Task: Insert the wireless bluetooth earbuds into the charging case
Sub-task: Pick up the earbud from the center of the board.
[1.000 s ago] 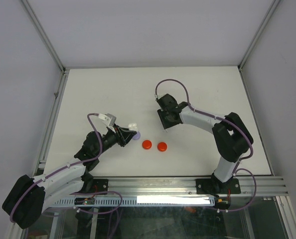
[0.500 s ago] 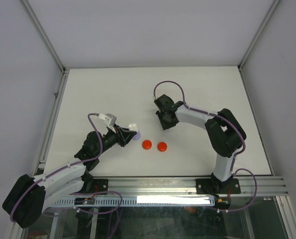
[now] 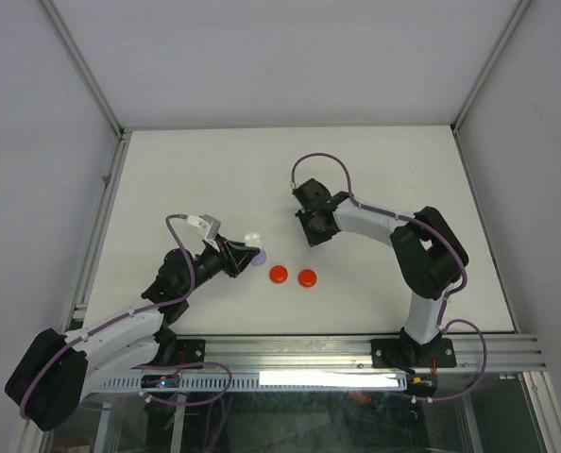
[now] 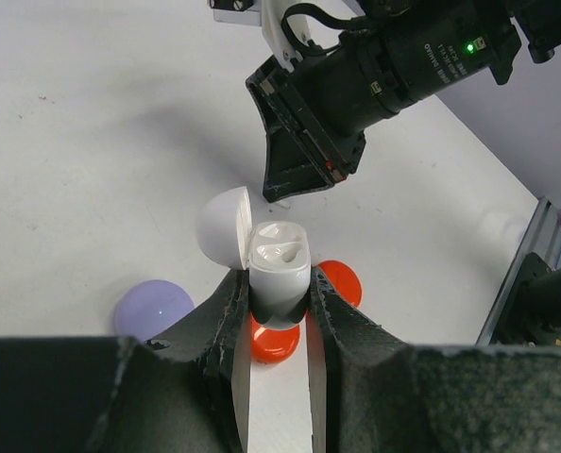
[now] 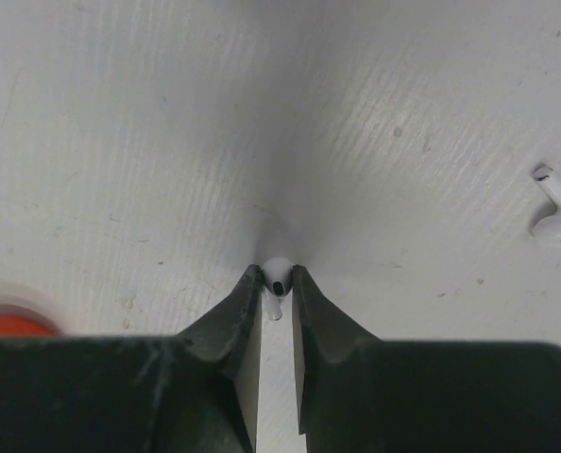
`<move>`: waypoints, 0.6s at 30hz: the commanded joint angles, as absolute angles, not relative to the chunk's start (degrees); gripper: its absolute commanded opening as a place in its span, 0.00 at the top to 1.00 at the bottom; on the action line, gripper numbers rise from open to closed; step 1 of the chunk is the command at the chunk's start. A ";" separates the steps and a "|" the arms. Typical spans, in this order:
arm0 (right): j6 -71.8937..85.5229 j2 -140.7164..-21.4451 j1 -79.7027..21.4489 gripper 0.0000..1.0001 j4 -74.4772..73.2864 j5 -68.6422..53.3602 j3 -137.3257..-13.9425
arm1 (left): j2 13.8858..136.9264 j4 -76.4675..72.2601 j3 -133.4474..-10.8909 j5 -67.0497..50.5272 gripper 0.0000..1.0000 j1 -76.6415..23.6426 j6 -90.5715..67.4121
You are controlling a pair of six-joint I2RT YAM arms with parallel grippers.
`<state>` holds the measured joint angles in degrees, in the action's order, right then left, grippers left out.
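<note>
From above, the left gripper (image 3: pixel 246 257) and right gripper (image 3: pixel 314 233) are seen near two red discs (image 3: pixel 278 274). At the left wrist, the open charging case (image 4: pixel 279 264) is clamped in the jaws. At the right wrist, one earbud (image 5: pixel 277 274) is pinched in the jaws, a second earbud (image 5: pixel 556 219) lying apart.

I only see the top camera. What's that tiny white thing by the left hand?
Observer: The left hand is shut on a white charging case, its lid flipped open.
Operator: What's the right hand doing?
Observer: The right hand is shut on a white earbud.
Operator: Any more earbuds?
Observer: A second earbud lies loose on the table nearby.
</note>
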<state>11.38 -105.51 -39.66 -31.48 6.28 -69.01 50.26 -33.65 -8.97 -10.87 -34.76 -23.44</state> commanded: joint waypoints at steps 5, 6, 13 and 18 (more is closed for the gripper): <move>9.14 -93.83 -39.72 0.88 -26.27 1.68 -67.78 | 50.34 -45.29 -8.60 -13.66 1.00 -33.96 -22.89; 9.06 -92.61 -39.72 0.88 -25.71 0.90 -67.58 | 50.36 -46.13 -8.46 -13.97 1.00 -33.98 -22.77; 8.56 -81.07 -40.08 0.89 -18.92 -4.13 -64.95 | 50.58 -52.82 -7.70 -16.10 1.00 -34.01 -21.14; 8.45 -72.97 -40.67 0.90 -11.96 -9.48 -61.81 | 51.43 -57.98 -7.58 -18.33 1.00 -34.01 -20.41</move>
